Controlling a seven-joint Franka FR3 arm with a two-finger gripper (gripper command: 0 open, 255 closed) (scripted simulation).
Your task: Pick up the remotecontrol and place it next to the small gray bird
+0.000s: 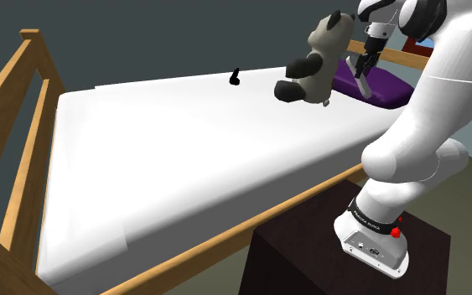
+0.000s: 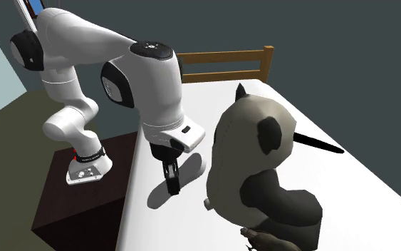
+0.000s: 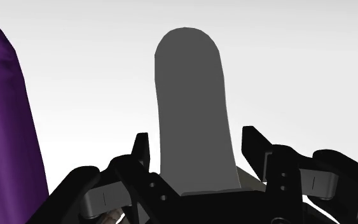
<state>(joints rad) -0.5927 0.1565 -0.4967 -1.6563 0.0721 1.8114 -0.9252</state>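
- Nearest the wrist camera is the all-black two-finger tool [image 3: 198, 143], with its fingers apart on either side of the near end of a flat grey remote control with a rounded tip [image 3: 190, 108].
- From what shows, a thin gap remains on each side. I judge the tool open around the remote and holding nothing yet.
- The remote lies on the white mattress of a wooden-framed bed [image 1: 184, 159]. Its long axis runs straight away from the tool, so the fingers already cross its narrow width, and closing looks like the step in hand.
- A purple pillow [image 3: 6, 114] lies just beside the remote on one flank.
- A plush black-and-cream panda toy [image 2: 263, 164] sits upright close beyond the remote's near end, behind the tool.
- A small grey-brown figure [image 2: 263, 241] lies at the panda's foot. It is probably the bird, though the second exterior view's lower edge cuts it off.
- In the shoulder view the bird is hidden behind the panda, so the carry likely has to skirt the toy.
- A small black object [image 1: 235, 78] stands farther up the mattress, well apart from the rest.
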